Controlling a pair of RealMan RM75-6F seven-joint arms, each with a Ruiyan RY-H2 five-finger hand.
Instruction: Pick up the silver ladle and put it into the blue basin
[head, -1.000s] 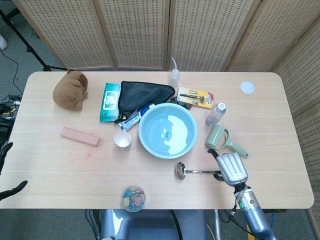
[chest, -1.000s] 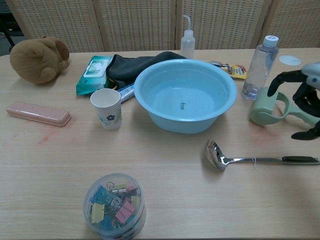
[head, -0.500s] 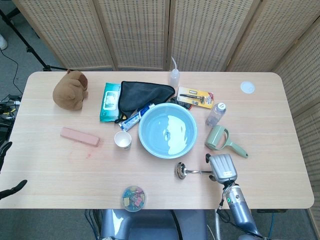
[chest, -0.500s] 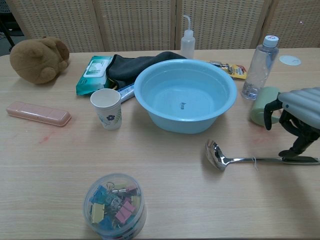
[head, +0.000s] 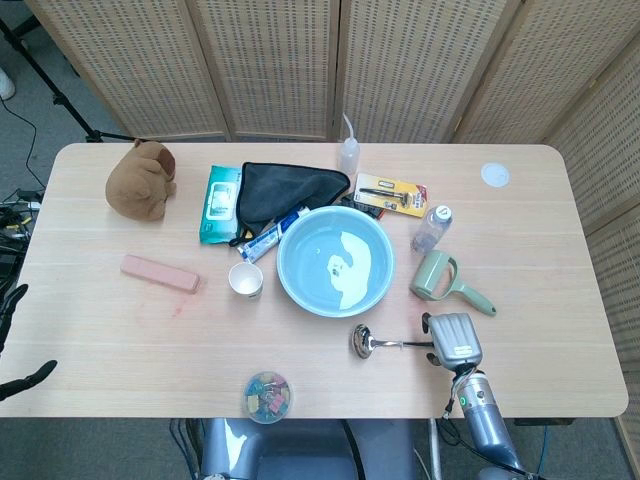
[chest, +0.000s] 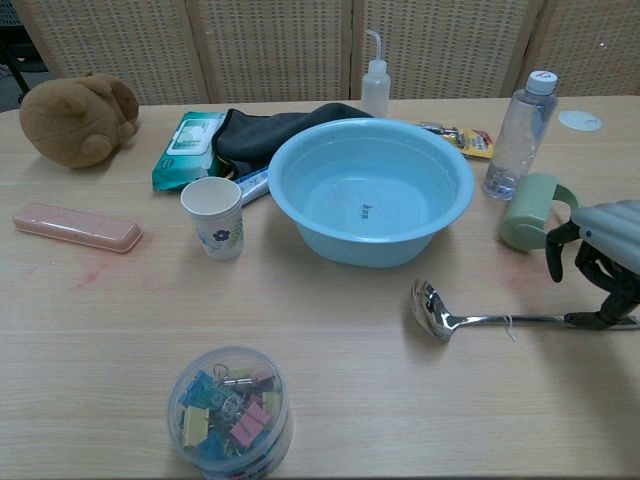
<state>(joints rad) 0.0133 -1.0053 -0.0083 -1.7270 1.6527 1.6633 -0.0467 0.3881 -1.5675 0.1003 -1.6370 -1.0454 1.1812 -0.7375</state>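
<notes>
The silver ladle lies flat on the table in front of the blue basin, bowl to the left and black handle end to the right. My right hand hovers over that handle end, fingers curled downward and still apart. One fingertip touches the handle. The basin is upright with water in it. My left hand shows only at the table's left edge, off the tabletop, fingers spread and holding nothing.
A green lint roller and a clear bottle stand just behind my right hand. A paper cup is left of the basin. A jar of clips sits near the front edge.
My right hand has come down lower over the ladle's handle end and shifted slightly along it. The ladle has not moved. The left hand is still.
</notes>
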